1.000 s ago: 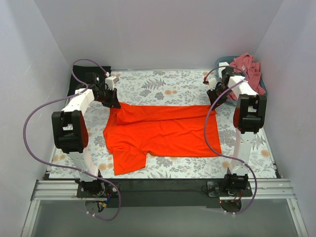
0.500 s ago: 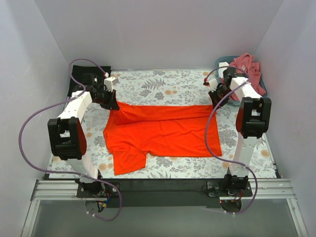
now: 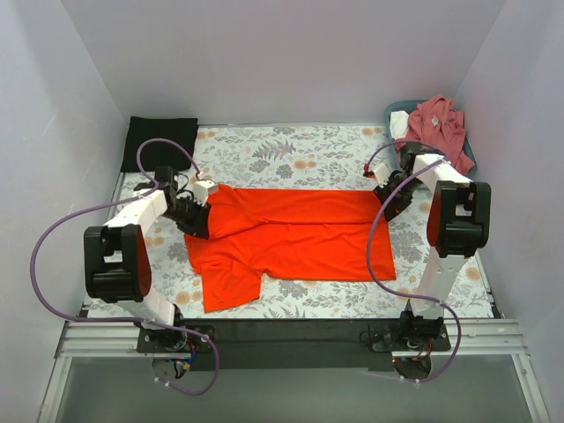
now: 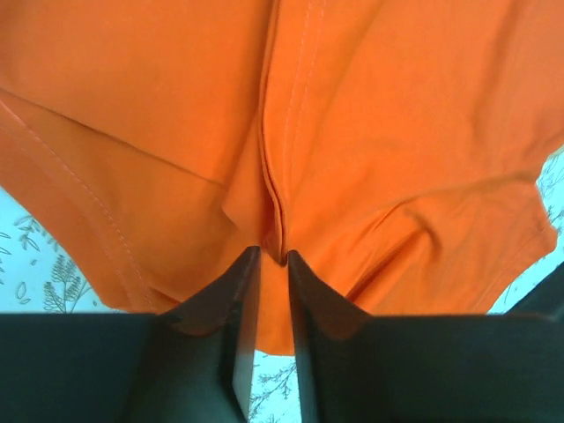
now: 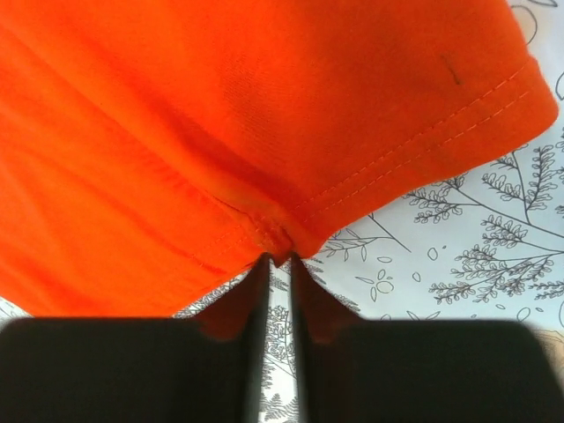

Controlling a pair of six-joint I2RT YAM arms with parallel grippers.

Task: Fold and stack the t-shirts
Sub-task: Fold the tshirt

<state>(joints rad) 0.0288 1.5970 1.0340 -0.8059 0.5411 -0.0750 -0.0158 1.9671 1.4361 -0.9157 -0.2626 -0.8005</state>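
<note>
A bright orange-red t-shirt (image 3: 291, 233) lies spread across the floral table, one sleeve hanging toward the near edge. My left gripper (image 3: 199, 225) is shut on a fold of its left side; in the left wrist view the fingertips (image 4: 249, 264) pinch a seam ridge of the orange cloth (image 4: 352, 132). My right gripper (image 3: 388, 203) is shut on the shirt's right hem corner, which the right wrist view shows as orange cloth (image 5: 220, 115) bunched at the gripper (image 5: 279, 261). A black folded t-shirt (image 3: 159, 141) lies at the back left. A dusty-pink t-shirt (image 3: 441, 123) is heaped at the back right.
The pink shirt sits in a blue-grey basket (image 3: 470, 152) at the back right corner. The floral table covering (image 3: 291, 154) shows behind and in front of the orange shirt. White walls close in the sides and back. Purple cables loop off both arms.
Both grippers have moved toward the near edge, drawing the shirt's back layer forward. The left arm has come off the black shirt, which now shows fully.
</note>
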